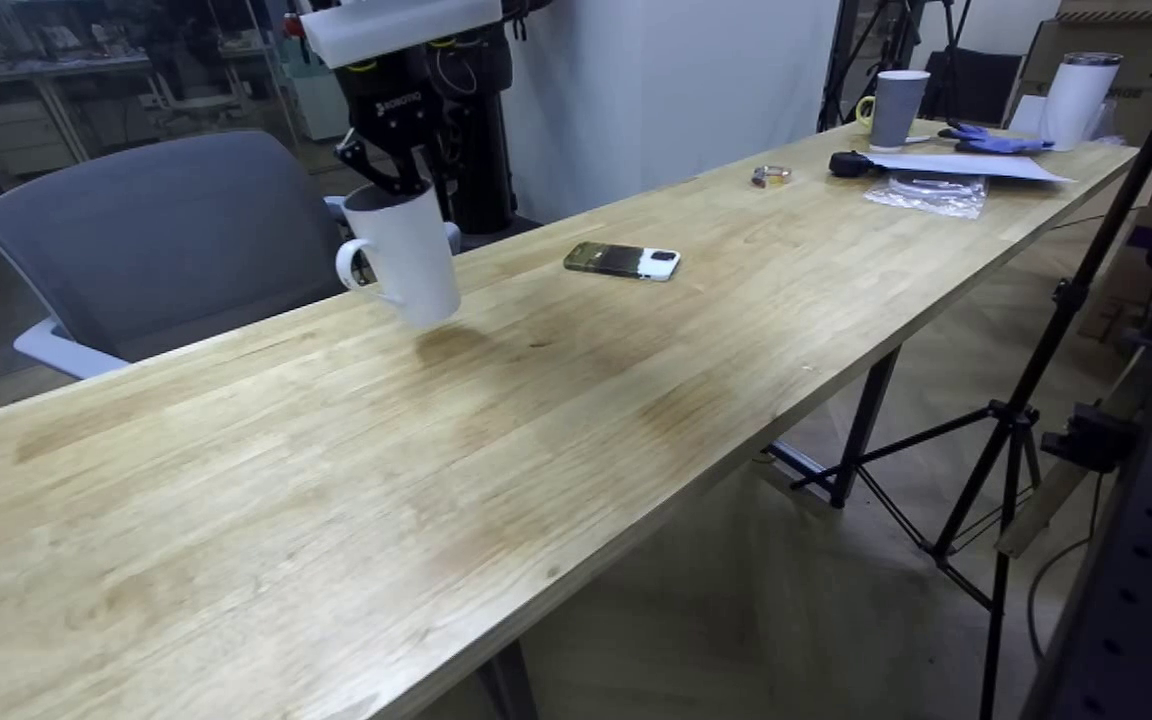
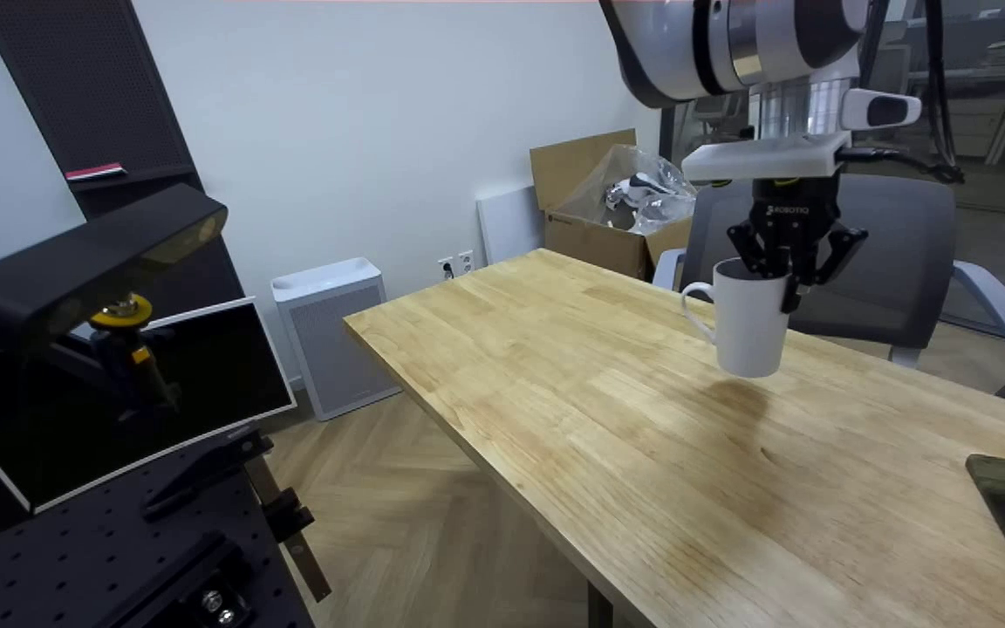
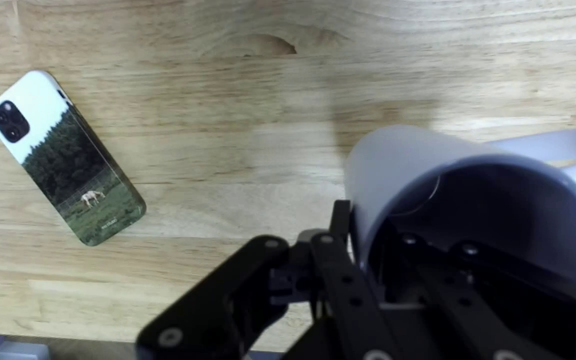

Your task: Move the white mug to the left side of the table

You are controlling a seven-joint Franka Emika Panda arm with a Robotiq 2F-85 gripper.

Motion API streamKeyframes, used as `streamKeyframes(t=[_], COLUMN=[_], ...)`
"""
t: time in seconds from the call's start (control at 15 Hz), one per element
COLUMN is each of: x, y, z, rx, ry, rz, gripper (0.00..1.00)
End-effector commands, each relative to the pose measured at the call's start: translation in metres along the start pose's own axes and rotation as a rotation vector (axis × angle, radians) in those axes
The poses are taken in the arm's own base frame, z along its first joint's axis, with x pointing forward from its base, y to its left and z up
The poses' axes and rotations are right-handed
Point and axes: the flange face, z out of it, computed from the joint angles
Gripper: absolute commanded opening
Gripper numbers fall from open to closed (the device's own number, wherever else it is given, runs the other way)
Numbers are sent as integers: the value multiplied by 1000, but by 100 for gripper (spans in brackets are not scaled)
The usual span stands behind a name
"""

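Wrist view: jaws pinch cylindrical white mug (image 3: 493,210) above wood-grained table (image 3: 218,145).

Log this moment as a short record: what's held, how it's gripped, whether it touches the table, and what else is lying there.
Held: white mug, roughly upright
Grip: gripper shut on the mug's wall, one finger inside, one outside
Contact: mug hangs clear of the table, shadow beneath
Task state: not yet set down
Nearby: phone, camera side up
Farther along, in an exterior view: grey cup, white tumbler, clear plastic bag
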Motion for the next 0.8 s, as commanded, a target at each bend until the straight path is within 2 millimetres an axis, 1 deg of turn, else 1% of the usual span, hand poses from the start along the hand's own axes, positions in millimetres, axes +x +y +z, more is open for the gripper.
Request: streamKeyframes(t=[0.0,0.2,0.53,0.73], x=[13,12,5,0], y=[-23,-42,-73,-88], z=[-11,-8,-5,-6], rx=[-10,-3,9,31], ry=[12,10,14,18], rz=[-8,-35,-85,-107], gripper=[3,3,3,3])
